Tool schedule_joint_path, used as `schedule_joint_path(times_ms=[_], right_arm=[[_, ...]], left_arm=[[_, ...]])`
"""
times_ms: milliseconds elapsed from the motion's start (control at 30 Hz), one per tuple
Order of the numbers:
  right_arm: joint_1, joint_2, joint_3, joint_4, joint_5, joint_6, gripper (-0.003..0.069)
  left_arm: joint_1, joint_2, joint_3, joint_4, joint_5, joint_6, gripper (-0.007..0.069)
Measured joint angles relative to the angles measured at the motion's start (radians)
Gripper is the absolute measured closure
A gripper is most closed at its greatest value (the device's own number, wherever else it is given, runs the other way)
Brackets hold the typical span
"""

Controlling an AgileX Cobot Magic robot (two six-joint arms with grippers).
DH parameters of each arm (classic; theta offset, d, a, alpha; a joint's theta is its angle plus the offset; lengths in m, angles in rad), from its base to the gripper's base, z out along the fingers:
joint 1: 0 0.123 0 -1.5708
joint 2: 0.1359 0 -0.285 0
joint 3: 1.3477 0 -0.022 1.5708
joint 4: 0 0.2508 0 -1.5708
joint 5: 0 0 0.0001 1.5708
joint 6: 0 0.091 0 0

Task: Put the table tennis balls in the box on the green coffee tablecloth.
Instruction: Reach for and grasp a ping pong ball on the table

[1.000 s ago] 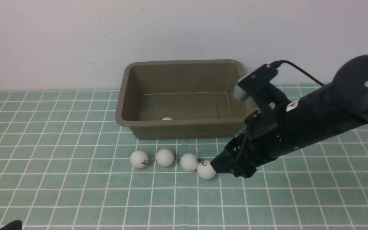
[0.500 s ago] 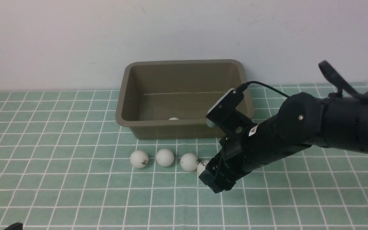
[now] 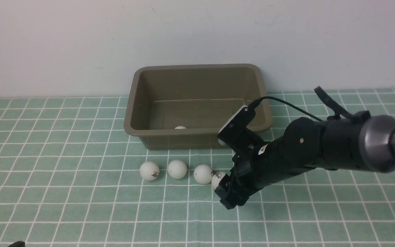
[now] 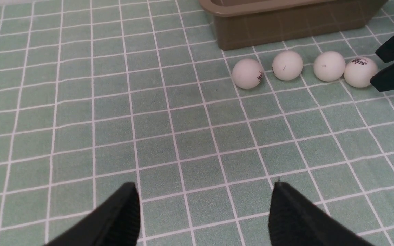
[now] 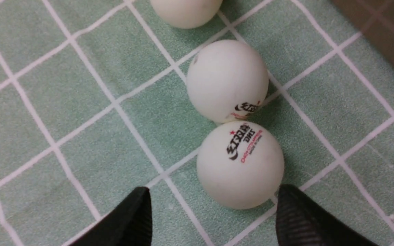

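Since the right gripper point(image 5: 213, 194) is spread wide with the end ball point(image 5: 240, 164) only partly between its jaws, nothing is clamped yet, and that's where I'd worry. That ball sits on the green coffee tablecloth point(image 3: 81, 171), touching its neighbour point(image 5: 227, 80), just in front of the box point(image 3: 197, 132); a fifth ball point(image 3: 180, 127) is already inside. It looks off-centre, nearer one finger, so closing could squirt it forward, knock the neighbour and send both rolling. The left gripper point(image 4: 204, 198) hangs with jaws apart too, well away from everything.
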Motion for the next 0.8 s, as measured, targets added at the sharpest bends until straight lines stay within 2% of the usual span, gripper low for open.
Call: schedule_joint_path(times_ms=[467,667,800], right_arm=[[0.0,0.082,-0.074,0.042,-0.015,-0.003,0.0219],[0.0,0.096,-0.08,0.045,0.016,0.013,0.029],[0.0,0.096,-0.081,0.044,0.015,0.018,0.0296]], left_arm=[[0.0,0.0,0.0,0.0,0.003,0.0,0.0167],[0.0,0.0,0.0,0.0,0.003,0.0,0.0167],[0.0,0.0,0.0,0.0,0.004,0.0,0.0167]])
